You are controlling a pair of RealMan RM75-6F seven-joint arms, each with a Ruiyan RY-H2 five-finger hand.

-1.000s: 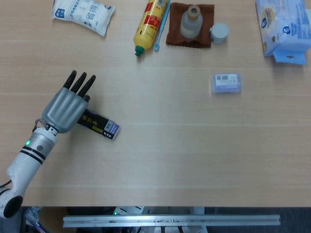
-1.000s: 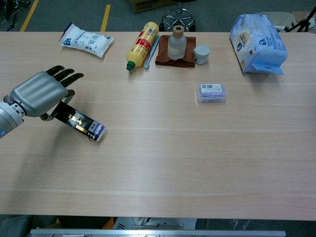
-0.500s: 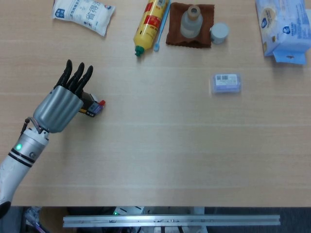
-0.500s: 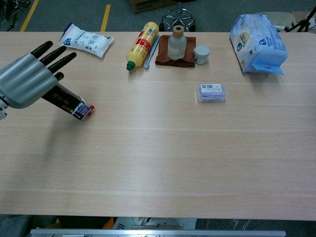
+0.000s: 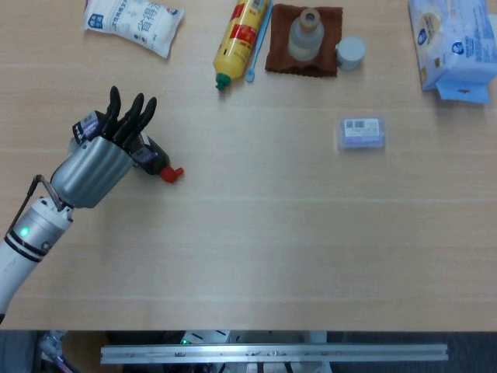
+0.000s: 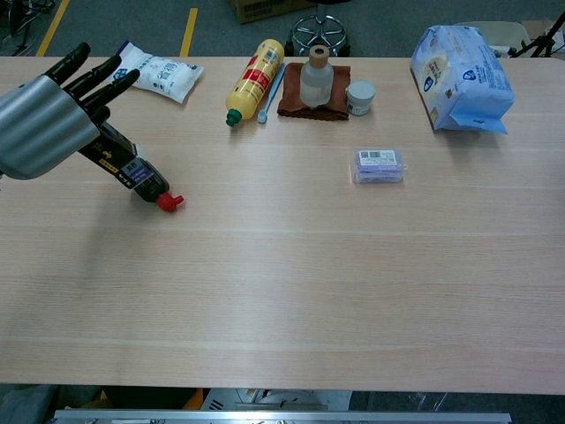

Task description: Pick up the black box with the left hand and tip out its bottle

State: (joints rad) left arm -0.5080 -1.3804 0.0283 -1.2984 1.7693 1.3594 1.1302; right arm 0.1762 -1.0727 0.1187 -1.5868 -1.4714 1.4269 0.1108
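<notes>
The dark fingers [image 6: 97,79] of the left hand [image 5: 93,167] are seen extended and close together over the upper end of the black box [image 6: 113,155], which is gripped between them and the hidden thumb side; exactly how the grip is closed underneath cannot be told from either view. The box is held raised above the table [image 5: 311,233] at the near-left part of the scene and tilted with its open end downward, evidently so that its contents can slide out. A dark bottle [image 6: 152,186] with a red cap [image 6: 168,201] is seen protruding from that lower end, the cap pointing toward the tabletop and just at or above it; whether the surface is touched cannot be judged. The tipping step is judged to be under way but not complete, as much of the bottle is still sheathed. The right hand is not shown in either view. Well apart along the far edge, a white packet [image 5: 132,22], a yellow bottle [image 5: 242,35] and a clear bottle on a brown cloth [image 5: 304,37] are left lying, with a small purple packet [image 5: 362,133] nearer the middle
</notes>
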